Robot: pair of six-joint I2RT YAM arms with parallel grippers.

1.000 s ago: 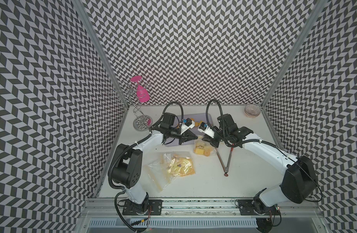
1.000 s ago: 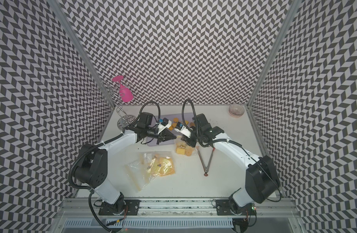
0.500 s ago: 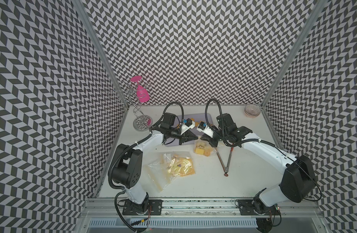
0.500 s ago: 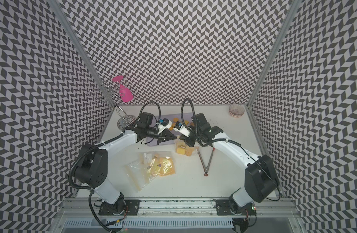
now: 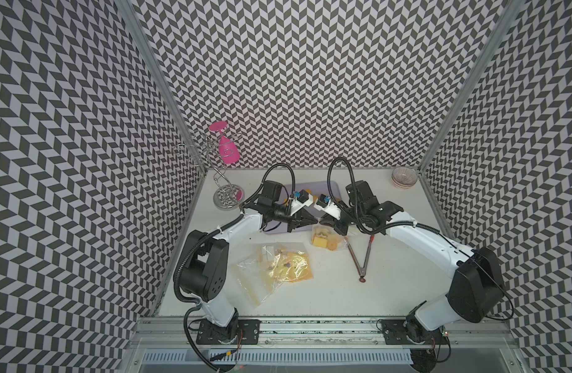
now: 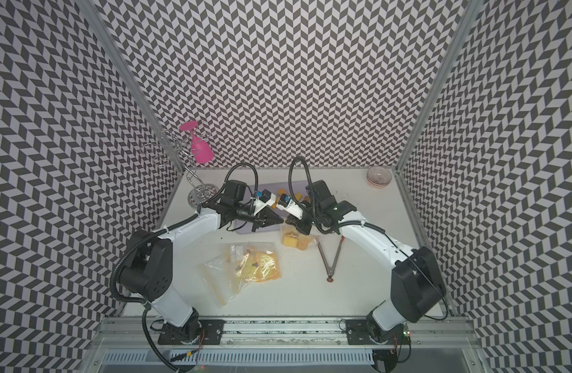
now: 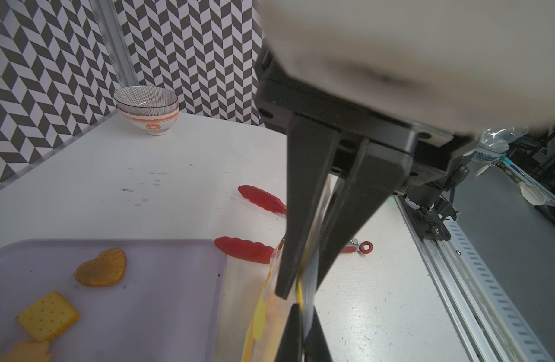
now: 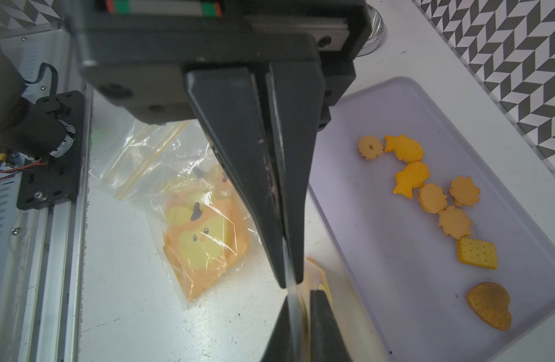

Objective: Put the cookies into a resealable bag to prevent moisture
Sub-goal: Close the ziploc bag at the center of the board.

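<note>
Left gripper point(image 5: 312, 220) and right gripper point(image 5: 325, 222) both clamped on resealable bag point(image 5: 322, 240) mouth beside tray point(image 8: 379, 266), cookies point(image 8: 433, 198) on tray; part lips slowly, evenly, without slipping

Left wrist view: lilac tray point(image 7: 176, 282) cut by the edge; red tongs point(image 7: 243, 249) partly behind right gripper point(image 7: 298, 290), its pinched resealable bag point(image 7: 263, 313) blurred.

Both arms reach inward, left hand point(image 5: 312, 221) and right hand point(image 5: 324, 221) pinched closed, tips nearly meeting.
</note>
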